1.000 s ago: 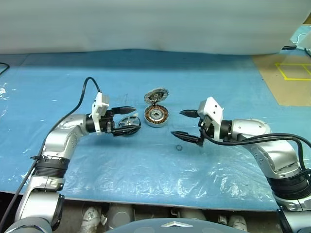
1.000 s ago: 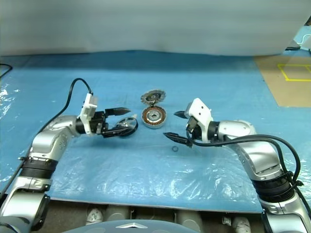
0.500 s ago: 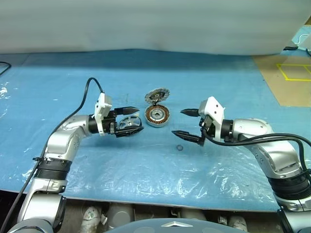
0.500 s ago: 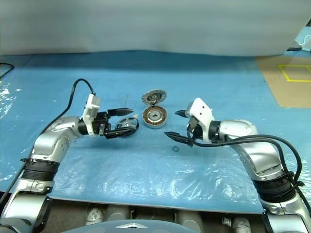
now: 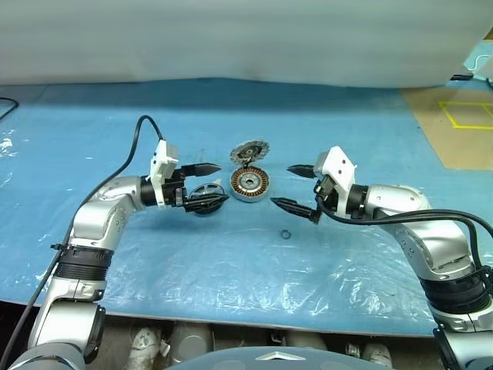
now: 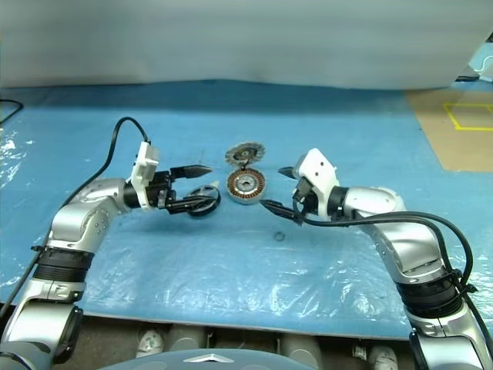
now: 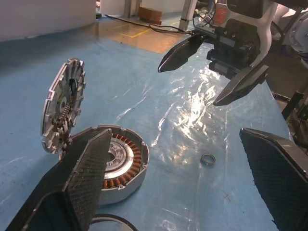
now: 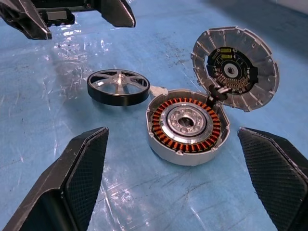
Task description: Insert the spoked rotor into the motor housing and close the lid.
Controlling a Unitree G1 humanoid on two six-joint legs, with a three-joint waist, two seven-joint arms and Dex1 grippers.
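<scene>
Shiny metal motor housing (image 8: 186,126) with copper windings on glossy plastic sheet (image 8: 57,57).

Blue plastic-covered worktop (image 5: 231,262) w/ motor housing (image 5: 249,185), lid (image 5: 251,151) hinged upright, spoked rotor (image 8: 118,87) beside, small black ring (image 5: 285,233).

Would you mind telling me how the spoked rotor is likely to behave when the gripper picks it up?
The spoked rotor looks like rigid metal, so it probably won't flex. Its smooth rim and low height may make it slippery between the fingers. It lies flat on the table's plastic sheet, so it should slide rather than roll if nudged.
</scene>
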